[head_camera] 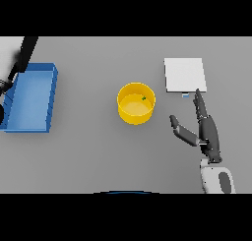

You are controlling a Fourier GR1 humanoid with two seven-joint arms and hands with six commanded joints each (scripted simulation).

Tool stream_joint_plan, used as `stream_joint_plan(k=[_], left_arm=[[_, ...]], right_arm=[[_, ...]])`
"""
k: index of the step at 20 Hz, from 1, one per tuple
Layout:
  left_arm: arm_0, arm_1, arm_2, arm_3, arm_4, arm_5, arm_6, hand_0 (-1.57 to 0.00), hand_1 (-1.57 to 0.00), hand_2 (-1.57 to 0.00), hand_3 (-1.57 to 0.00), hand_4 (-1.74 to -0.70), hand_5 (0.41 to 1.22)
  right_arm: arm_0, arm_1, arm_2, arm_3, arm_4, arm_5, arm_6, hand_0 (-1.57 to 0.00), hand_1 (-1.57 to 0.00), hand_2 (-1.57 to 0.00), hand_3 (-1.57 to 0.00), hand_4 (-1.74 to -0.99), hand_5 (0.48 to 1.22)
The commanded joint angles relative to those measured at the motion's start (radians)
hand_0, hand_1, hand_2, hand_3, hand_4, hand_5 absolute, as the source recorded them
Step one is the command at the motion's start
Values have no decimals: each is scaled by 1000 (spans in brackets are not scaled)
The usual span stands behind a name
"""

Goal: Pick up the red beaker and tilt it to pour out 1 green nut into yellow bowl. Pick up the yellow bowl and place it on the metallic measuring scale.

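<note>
The yellow bowl (129, 116) stands upright at the table's middle, with a small green nut (143, 98) inside near its far right wall. The metallic measuring scale (184, 74), a pale square plate, lies to the bowl's upper right. My right hand (209, 133) hovers right of the bowl and just below the scale. It is open, with straight fingers pointing at the scale's near edge and the thumb spread toward the bowl. It touches neither. My left hand (4, 87) shows only partly at the left edge, by the blue bin. No red beaker is in view.
A blue rectangular bin (51, 95) lies at the far left of the table. My dark left forearm (23, 55) slants over its far corner. Bare grey table lies between the bin and the bowl and in front of the bowl.
</note>
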Motion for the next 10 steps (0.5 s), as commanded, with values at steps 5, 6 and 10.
stream_joint_plan(k=[5,6,10], left_arm=[[151,124,165,-31,249,123,13,-1571,-1571,-1567,-1428,-1739,1221],[185,145,182,-54,284,143,63,-1571,-1571,-1568,-1414,-1739,1221],[393,218,260,-223,447,292,182,-1571,-1571,-1570,-1445,-1740,1221]], right_arm=[[-6,-12,2,2,4,6,-15,1,1,1,1,-1226,587],[-8,-20,2,2,11,5,-22,1,1,1,1,-1223,591],[-15,-28,8,14,21,10,-25,1,1,1,1,-1212,610]])
